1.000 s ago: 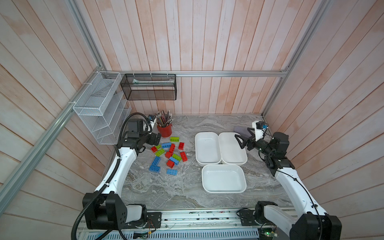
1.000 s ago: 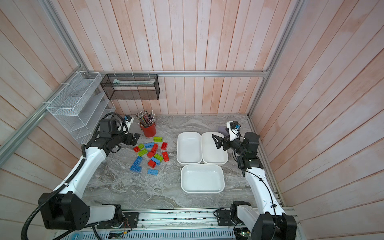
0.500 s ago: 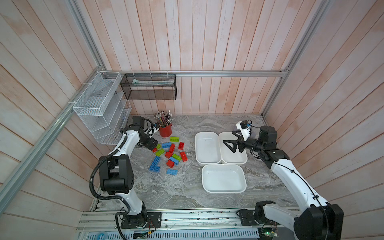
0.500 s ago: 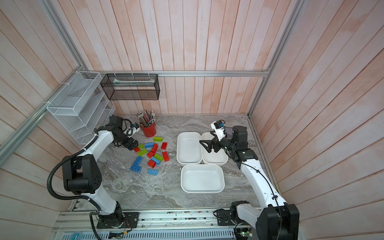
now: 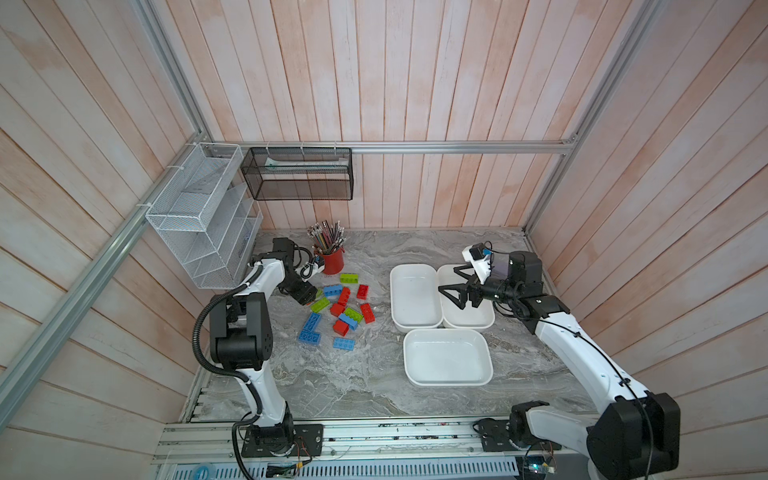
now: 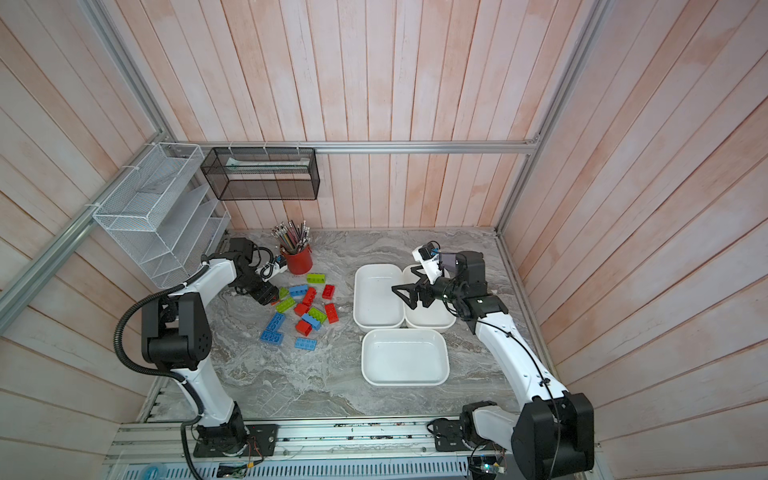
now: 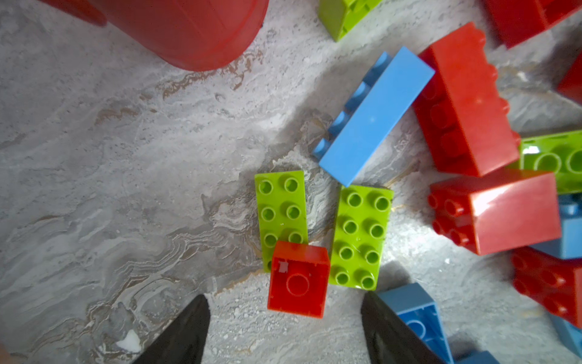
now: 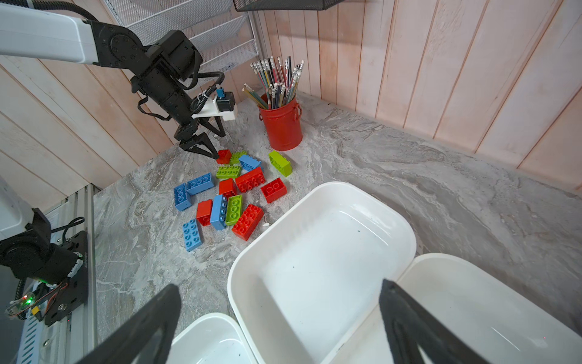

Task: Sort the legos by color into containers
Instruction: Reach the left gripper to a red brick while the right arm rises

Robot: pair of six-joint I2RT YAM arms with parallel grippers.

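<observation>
Over on the right of the table [image 5: 353, 386], the three white containers [image 5: 448, 357] sit bare, and the right claw [image 5: 457, 297] hangs wide apart above them, far from the legos [image 5: 338, 309]. Much nearer is the left claw [image 7: 285, 297]: its tips stand apart, with a small square red brick [image 7: 297, 280] just ahead between them, hollow side up, touching a green brick [image 7: 280, 208]
</observation>
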